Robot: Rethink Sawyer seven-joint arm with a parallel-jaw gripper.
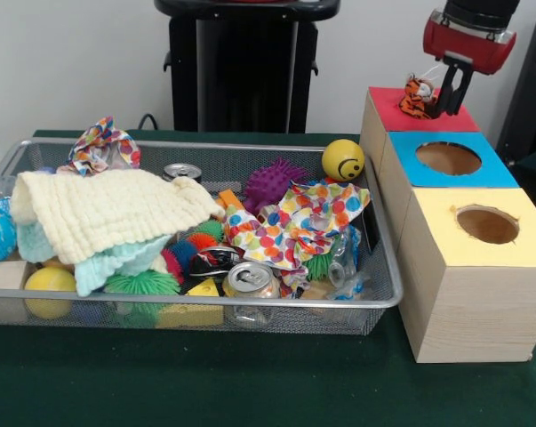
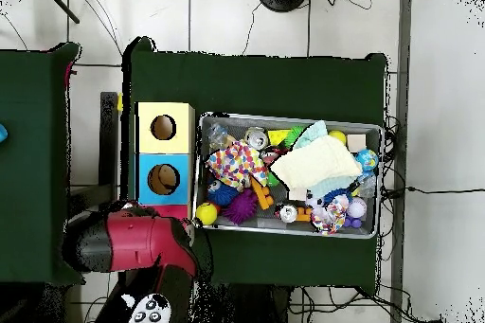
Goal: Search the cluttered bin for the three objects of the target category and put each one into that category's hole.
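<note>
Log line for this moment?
gripper: shut beside tiger toy | position: over red box | bin: cluttered

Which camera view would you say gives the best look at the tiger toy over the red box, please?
The front view: the tiger toy shows plainly at the pincer, above the red box. In the overhead view the red arm covers that box, so the toy cannot be seen.

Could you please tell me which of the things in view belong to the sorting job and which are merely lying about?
Part of the job:
cluttered bin
gripper, beside the tiger toy
red-topped box
blue-topped box
yellow-topped box

Just lying about, for now:
cream cloth
smiley ball
drink can
polka-dot cloth
</note>
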